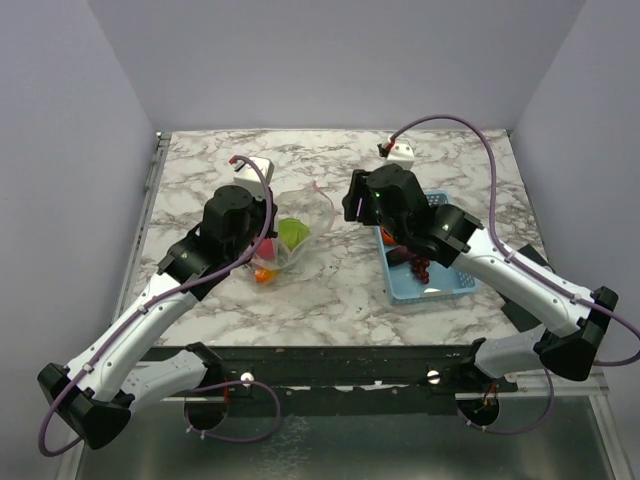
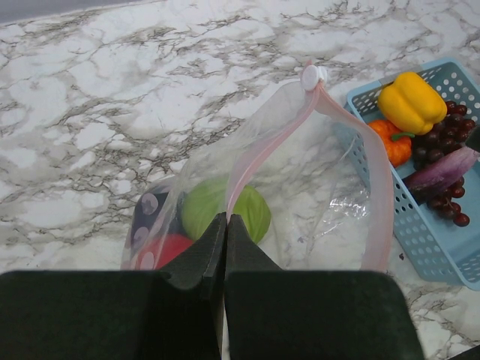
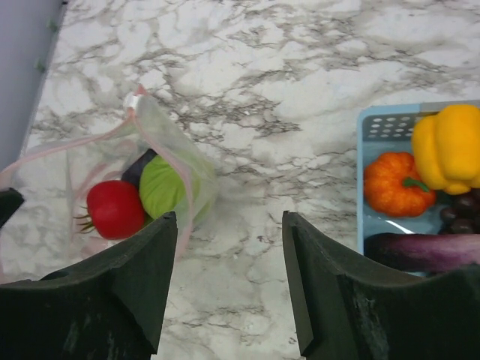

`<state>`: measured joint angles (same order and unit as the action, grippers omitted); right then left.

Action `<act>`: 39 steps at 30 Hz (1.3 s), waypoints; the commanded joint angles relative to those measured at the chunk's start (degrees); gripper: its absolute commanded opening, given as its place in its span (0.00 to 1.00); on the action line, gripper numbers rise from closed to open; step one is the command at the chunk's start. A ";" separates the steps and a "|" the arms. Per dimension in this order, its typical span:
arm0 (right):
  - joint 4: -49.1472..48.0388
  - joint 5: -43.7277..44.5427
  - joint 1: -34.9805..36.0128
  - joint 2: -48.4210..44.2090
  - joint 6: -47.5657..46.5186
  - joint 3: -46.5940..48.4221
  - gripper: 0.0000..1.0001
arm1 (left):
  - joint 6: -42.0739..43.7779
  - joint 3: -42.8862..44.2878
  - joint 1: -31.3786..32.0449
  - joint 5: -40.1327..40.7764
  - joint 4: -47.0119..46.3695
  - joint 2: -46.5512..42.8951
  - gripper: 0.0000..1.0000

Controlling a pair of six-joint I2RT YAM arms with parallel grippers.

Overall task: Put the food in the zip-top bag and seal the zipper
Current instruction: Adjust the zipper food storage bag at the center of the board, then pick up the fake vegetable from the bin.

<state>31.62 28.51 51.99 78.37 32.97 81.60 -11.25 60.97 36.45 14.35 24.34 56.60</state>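
Note:
The zip-top bag [image 2: 315,172] stands with its mouth wide, and my left gripper [image 2: 226,219] is shut on its near edge, where the pink zipper [image 2: 379,187] runs into the jaws. Inside the bag lie a green piece [image 2: 259,211], a red tomato [image 3: 114,208] and a dark piece. My right gripper [image 3: 229,225] hangs open over bare marble between the bag and the basket, with nothing in it. More food sits in the basket: a yellow pepper [image 2: 411,101], an orange pumpkin [image 3: 394,184], dark grapes [image 2: 441,150] and a purple eggplant [image 3: 427,251].
The light-blue basket [image 1: 392,285] stands right of the bag, under the right arm. Two white blocks [image 1: 400,152] [image 1: 252,165] are mounted on the robot's wrists. Walls close in on the left, right and back.

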 commanded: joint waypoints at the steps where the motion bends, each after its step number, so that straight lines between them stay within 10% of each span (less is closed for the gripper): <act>1: 6.52 7.81 -0.22 -1.42 0.08 -2.30 0.64 | 0.98 -1.79 -0.14 -1.10 -2.49 -1.68 0.00; 21: 18.96 15.86 -3.67 -5.86 14.24 -15.49 0.70 | 1.11 -5.55 -0.14 -1.08 -3.54 -3.07 0.00; 39: 4.54 3.36 -20.13 -0.36 3.15 -18.06 0.75 | 1.41 -6.73 -0.13 -0.27 -3.57 -3.52 0.00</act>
<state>41.12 36.05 34.02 74.83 40.58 62.00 -10.59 55.29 36.45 14.31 21.87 54.15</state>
